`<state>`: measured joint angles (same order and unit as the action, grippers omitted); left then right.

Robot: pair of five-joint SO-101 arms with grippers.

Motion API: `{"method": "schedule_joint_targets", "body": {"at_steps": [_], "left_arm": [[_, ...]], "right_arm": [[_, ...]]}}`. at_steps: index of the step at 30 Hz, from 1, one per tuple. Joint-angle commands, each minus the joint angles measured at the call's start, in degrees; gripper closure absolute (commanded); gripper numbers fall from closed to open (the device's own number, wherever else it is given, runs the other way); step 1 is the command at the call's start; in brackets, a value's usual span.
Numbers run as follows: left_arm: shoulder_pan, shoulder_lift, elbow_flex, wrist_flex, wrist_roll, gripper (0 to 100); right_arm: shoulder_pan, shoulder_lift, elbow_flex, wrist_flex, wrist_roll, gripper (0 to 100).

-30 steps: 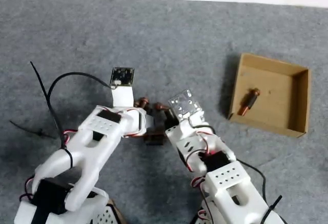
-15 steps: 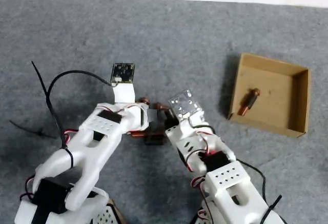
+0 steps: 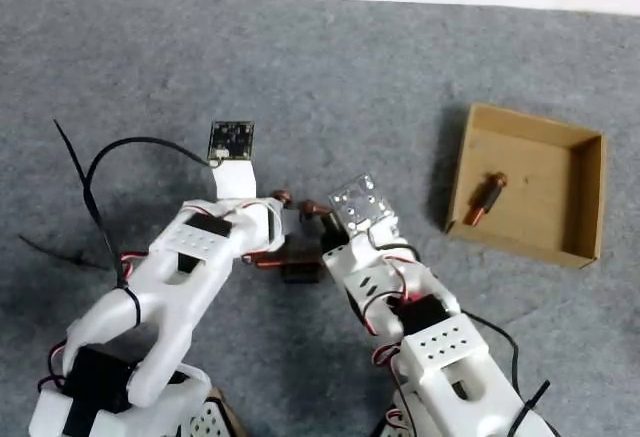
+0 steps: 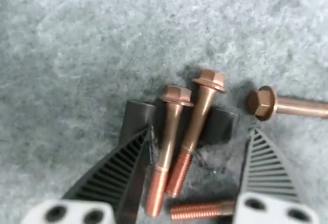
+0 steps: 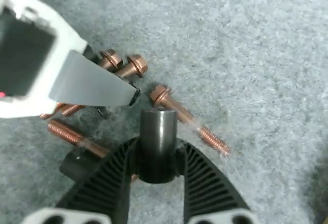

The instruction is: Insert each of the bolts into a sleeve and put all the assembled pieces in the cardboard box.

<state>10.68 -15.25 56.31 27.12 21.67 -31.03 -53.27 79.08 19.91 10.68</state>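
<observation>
In the left wrist view my left gripper is open just above two copper bolts that lie side by side across two black sleeves. A third bolt and a fourth lie close by. My right gripper is shut on a black sleeve, held just over the carpet beside a loose bolt. In the high view both grippers meet over the pile at the table's middle. The cardboard box at the right holds one assembled piece.
Grey carpet covers the table. Another black sleeve and a bolt lie beside my right gripper. The left gripper's finger sits very near the held sleeve. Black cables trail at the left.
The left arm's wrist has shifted slightly left and away over the bolt pile. The right arm and its sleeve have stayed put.
</observation>
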Motion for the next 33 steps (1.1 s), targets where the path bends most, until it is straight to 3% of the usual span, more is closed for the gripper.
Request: {"method": "schedule_joint_targets", "body": {"at_steps": [1, 7, 16, 26, 33], "left_arm": [[-1.01, 0.04, -2.33, -1.05, -0.09, 73], [-0.92, 0.57, -2.07, -0.79, -0.09, 73], [-0.04, 13.41, -9.1, -0.7, -0.35, 73], [0.04, 14.11, -9.45, -0.7, -0.35, 73], [0.04, 14.2, -9.54, -0.7, -0.35, 99]], "right_arm": [[0.75, -1.63, -0.57, -1.63, 0.26, 99.4], [0.75, -1.54, -0.57, -1.63, 0.26, 99.4], [0.75, -1.54, -0.57, -1.63, 0.26, 99.4], [0.75, -1.54, -0.57, -1.63, 0.26, 99.4], [0.75, -1.54, -0.48, -1.63, 0.26, 99.4]]}}
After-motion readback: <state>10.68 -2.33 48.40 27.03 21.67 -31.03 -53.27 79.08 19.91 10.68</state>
